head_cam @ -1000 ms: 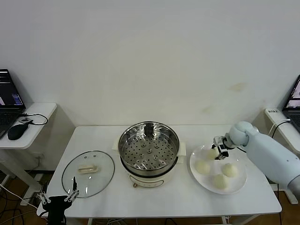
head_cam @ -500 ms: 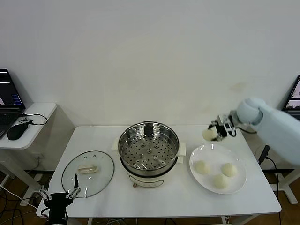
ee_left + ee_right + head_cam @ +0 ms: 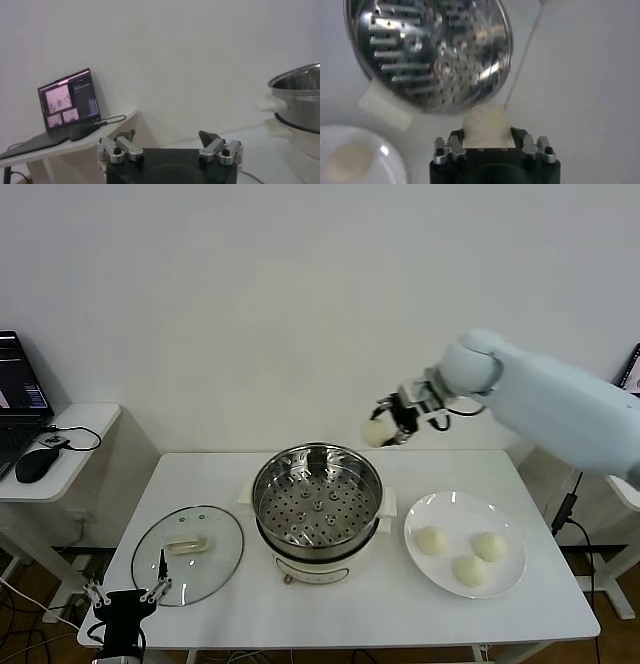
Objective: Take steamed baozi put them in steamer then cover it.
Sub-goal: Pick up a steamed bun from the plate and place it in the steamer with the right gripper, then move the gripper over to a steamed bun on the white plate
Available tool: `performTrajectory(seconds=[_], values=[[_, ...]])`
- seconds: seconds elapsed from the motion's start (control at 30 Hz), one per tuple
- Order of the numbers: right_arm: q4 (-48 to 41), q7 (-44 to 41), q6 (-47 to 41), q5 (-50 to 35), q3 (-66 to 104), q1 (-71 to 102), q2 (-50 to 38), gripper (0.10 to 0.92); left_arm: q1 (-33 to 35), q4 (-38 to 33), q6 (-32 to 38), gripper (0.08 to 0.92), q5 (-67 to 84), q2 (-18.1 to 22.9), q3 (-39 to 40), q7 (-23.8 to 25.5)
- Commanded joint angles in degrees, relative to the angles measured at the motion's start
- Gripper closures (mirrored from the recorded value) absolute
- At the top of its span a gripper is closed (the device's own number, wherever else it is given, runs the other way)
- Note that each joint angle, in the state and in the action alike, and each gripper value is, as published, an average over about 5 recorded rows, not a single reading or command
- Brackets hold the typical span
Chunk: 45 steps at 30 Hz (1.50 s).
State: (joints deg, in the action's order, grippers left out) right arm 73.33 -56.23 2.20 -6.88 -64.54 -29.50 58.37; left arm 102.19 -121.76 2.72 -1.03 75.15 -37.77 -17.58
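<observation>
The right pincer (image 3: 388,427) pinches one small round cream-white steamed bun (image 3: 376,433) in the air above the far rim of the round shiny stainless-steel steamer pot (image 3: 317,502). Three buns lie on the flat white round plate (image 3: 508,575). The left pincer (image 3: 125,596) hangs spread at the white worktop's (image 3: 400,609) near edge, beside the round clear glass lid (image 3: 188,541).

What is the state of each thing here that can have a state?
Steamer: uncovered, tray empty.
Cover: lying on the table, off the steamer.
Carried baozi: in the air, gripped by the right claw.
Plate: holds three baozi.
Left claw: open, empty, low near the cover.
Laptop: screen on.
</observation>
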Motion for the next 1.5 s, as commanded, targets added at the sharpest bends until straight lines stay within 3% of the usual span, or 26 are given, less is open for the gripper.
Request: performTrajectory(seconds=[0.03,0.43,0.83,1.07,1.17,1.3,1.5], values=[[-2.9,1.5,8.2,1.3,-7.1,-1.5,9.5,0.414,0.2,-0.8,0.0,0.177,0.0,0.4,-0.5,0.5],[-10.3,5.2,18.9,15.5,-6.8,4.8,13.9,0.414,0.0,-0.8,0.0,0.177,-0.2,1.2,-1.0,0.6],[-15.9,7.6,24.3,23.0,-5.8,6.8,16.2,0.405,-0.7,0.1,0.1,0.177,-0.1,1.0,-1.1,0.3],[-15.3,8.5,24.7,22.1,-5.6,6.7,16.0,0.296,-0.8,-0.4,0.2,0.177,-0.1,1.1,-1.0,0.2],[-11.0,5.3,20.3,13.5,-6.5,4.1,13.9,0.236,-0.8,-0.4,0.2,0.177,-0.2,1.1,-1.0,0.3],[-1.9,-1.5,6.2,-1.6,-7.8,-1.6,8.4,0.205,-0.4,-0.8,0.2,0.177,-0.1,1.0,-1.0,0.5],[7.7,-3.5,-10.9,-9.1,-8.0,-7.6,-1.1,0.203,-0.4,-1.4,-0.1,0.177,-0.1,0.8,-0.6,0.7]])
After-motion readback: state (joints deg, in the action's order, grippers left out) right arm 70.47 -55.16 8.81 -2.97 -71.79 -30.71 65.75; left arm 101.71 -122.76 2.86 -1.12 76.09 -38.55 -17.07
